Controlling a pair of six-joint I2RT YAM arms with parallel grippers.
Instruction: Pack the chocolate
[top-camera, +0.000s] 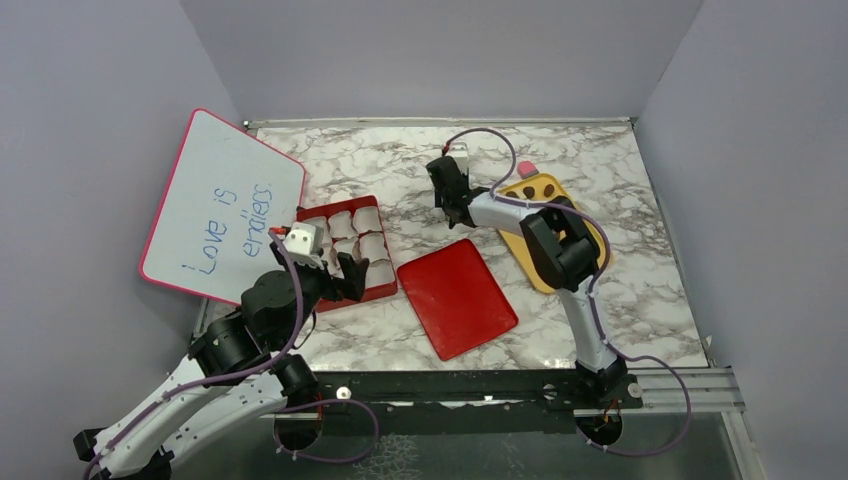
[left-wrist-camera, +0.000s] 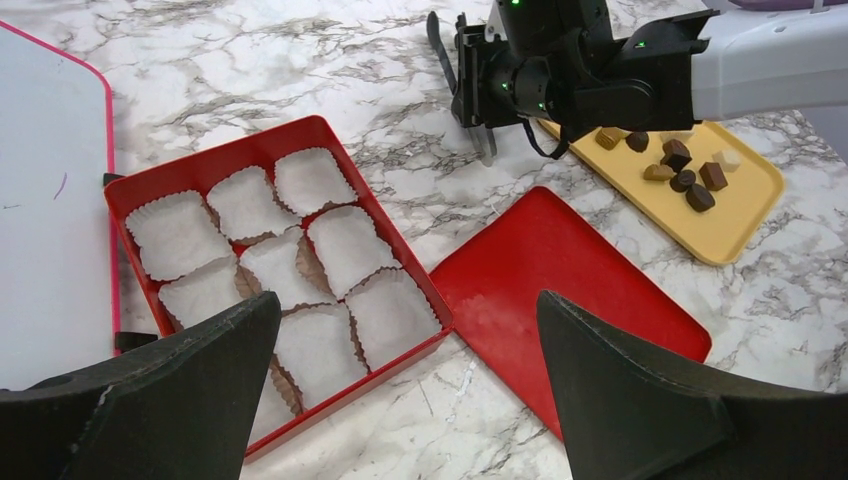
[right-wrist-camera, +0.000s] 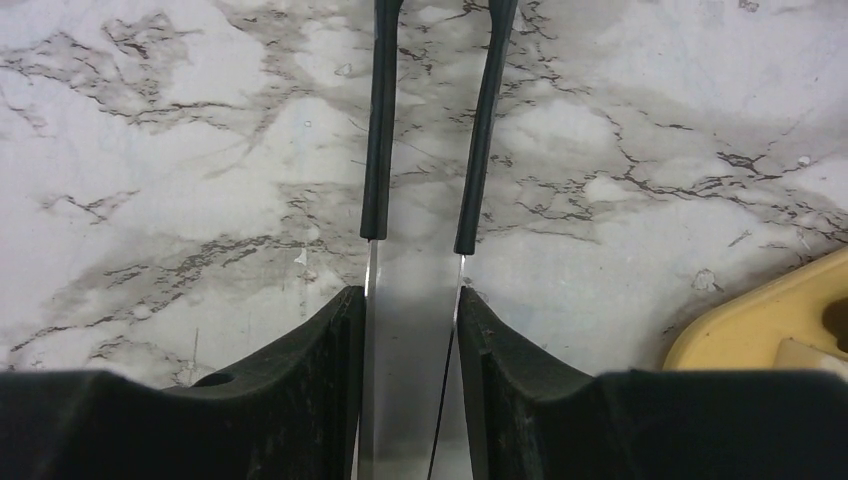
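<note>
The chocolate (left-wrist-camera: 682, 170), several dark brown, tan and white pieces, lies on a yellow tray (left-wrist-camera: 735, 225) at the right; it also shows in the top view (top-camera: 538, 190). My right gripper (right-wrist-camera: 410, 295) is shut on metal tongs (right-wrist-camera: 376, 150) with black tips, held over bare marble left of the tray; it also shows in the top view (top-camera: 448, 178). A red box (left-wrist-camera: 215, 160) holds several empty white paper cups (left-wrist-camera: 345, 245). My left gripper (left-wrist-camera: 410, 320) is open and empty above the box's near right corner.
A red lid (top-camera: 457, 297) lies flat between the box and the yellow tray (top-camera: 545, 272). A small pink block (top-camera: 527, 168) sits at the tray's far end. A whiteboard (top-camera: 225, 205) with handwriting leans at the left wall.
</note>
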